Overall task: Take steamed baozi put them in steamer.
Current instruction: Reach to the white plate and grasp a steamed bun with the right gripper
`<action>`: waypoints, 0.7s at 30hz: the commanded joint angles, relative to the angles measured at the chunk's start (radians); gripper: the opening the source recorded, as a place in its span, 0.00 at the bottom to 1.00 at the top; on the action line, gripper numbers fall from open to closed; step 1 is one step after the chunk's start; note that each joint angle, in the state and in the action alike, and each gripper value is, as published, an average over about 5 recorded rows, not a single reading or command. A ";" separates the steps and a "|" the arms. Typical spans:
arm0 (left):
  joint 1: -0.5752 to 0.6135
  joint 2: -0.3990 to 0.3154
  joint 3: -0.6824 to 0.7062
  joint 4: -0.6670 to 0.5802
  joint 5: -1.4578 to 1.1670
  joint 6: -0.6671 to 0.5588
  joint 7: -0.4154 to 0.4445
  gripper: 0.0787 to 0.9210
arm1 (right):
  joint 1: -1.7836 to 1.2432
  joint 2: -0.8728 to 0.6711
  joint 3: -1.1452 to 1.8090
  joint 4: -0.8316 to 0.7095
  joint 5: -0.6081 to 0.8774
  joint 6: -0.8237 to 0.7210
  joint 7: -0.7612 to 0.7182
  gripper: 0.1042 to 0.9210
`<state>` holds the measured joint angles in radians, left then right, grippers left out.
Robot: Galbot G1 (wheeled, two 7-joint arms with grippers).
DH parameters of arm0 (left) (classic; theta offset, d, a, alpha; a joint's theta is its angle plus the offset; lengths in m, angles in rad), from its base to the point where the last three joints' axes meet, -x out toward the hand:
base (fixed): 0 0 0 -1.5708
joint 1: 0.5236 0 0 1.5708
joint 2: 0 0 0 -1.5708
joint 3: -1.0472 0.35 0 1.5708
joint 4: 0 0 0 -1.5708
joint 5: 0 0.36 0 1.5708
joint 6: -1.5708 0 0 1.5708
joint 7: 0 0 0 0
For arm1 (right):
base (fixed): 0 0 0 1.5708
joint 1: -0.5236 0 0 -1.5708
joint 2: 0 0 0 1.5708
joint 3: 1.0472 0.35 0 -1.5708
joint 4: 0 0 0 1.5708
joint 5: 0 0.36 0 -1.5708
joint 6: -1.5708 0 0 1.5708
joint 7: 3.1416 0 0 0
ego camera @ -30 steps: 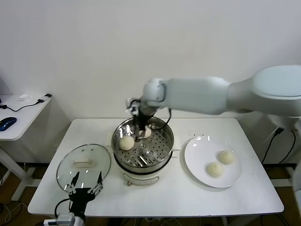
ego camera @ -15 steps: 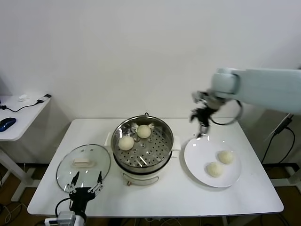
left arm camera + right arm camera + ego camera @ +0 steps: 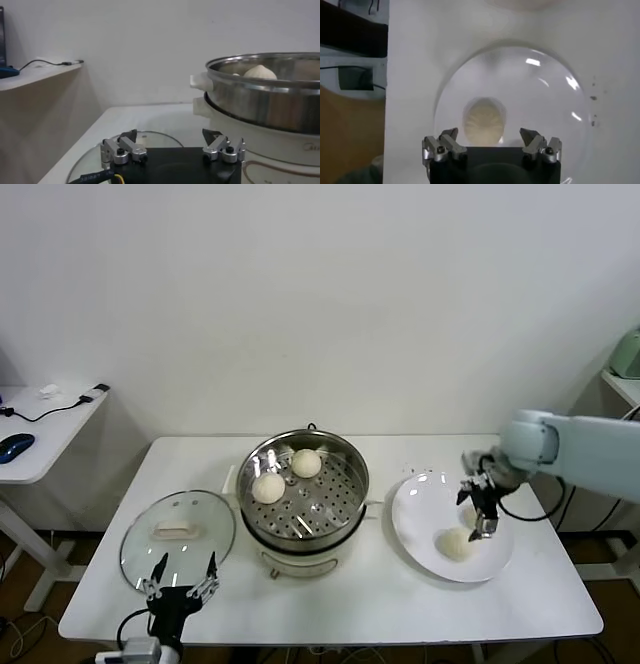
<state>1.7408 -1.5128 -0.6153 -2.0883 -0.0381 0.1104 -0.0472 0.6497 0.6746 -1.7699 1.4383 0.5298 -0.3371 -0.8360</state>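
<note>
Faint, seemingly unreadable steamer [image 3: 280,100] lettering

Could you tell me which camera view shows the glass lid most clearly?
The head view: the whole glass lid lies flat on the table beside the steamer. The left wrist view shows only its edge behind the left pincer; the right wrist view shows none of it.

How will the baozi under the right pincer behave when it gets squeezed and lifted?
The baozi looks like soft pleated dough, so it will probably dent under a hard squeeze. It is round on a glossy plate, so a nudge may slide or roll it. The right pincer stands open above it.
</note>
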 commanded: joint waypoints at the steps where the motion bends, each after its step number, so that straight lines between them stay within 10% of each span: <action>1: 0.003 0.003 0.000 0.002 -0.001 -0.002 -0.001 0.88 | -0.227 -0.028 0.134 -0.042 -0.085 -0.046 0.064 0.88; 21: 0.006 0.003 0.007 0.010 0.004 -0.008 -0.002 0.88 | -0.255 0.034 0.174 -0.096 -0.118 -0.050 0.073 0.81</action>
<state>1.7466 -1.5103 -0.6089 -2.0783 -0.0343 0.1020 -0.0493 0.4260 0.7006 -1.6208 1.3563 0.4387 -0.3809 -0.7669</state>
